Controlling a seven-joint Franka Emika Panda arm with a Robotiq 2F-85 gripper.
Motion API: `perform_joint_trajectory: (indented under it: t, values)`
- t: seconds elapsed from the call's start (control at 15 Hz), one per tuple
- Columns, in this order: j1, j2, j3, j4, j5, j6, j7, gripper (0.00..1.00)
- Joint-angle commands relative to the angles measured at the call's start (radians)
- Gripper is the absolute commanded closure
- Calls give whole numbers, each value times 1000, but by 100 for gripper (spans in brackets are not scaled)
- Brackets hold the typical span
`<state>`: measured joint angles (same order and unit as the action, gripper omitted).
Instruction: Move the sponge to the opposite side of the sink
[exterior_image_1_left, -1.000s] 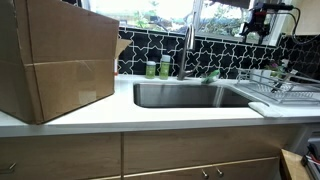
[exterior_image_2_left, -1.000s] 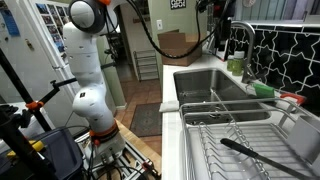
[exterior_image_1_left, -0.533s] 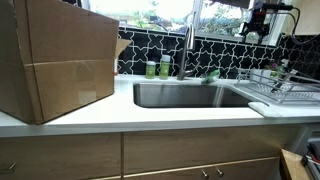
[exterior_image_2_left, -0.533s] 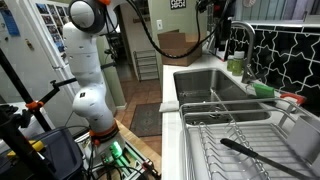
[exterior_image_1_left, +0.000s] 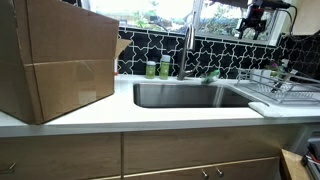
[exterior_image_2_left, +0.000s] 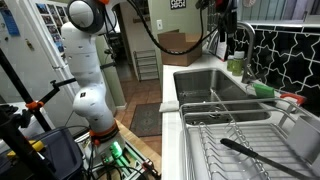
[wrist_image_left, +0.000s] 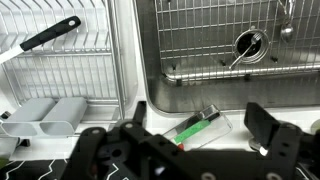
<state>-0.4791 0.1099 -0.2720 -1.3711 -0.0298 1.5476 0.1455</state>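
Note:
The sponge (wrist_image_left: 190, 126) is a flat bright green pad lying in a clear tray on the white rim of the sink (wrist_image_left: 215, 68), seen from above in the wrist view. It also shows behind the basin in both exterior views (exterior_image_1_left: 212, 74) (exterior_image_2_left: 263, 90). The steel sink (exterior_image_1_left: 190, 95) (exterior_image_2_left: 205, 85) has a wire grid and a round drain (wrist_image_left: 248, 42). My gripper (wrist_image_left: 198, 140) is open and empty, its two dark fingers on either side of the sponge, well above it. In both exterior views the gripper (exterior_image_1_left: 255, 22) (exterior_image_2_left: 222, 18) hangs high over the sink's back edge.
A wire dish rack (exterior_image_1_left: 282, 85) (exterior_image_2_left: 235, 140) (wrist_image_left: 60, 55) with a black spatula (wrist_image_left: 48, 38) stands beside the sink. The chrome faucet (exterior_image_1_left: 187, 45) and two green bottles (exterior_image_1_left: 157, 68) stand at the back. A big cardboard box (exterior_image_1_left: 55, 60) fills the counter's other end.
The gripper has shifted slightly at the top of both exterior views. The sponge and everything else have stayed put.

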Motion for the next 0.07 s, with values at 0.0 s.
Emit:
perform_joint_trajectory:
  t: [0.0]
  values:
    - [0, -2, 0, 0, 0, 0, -2, 0]
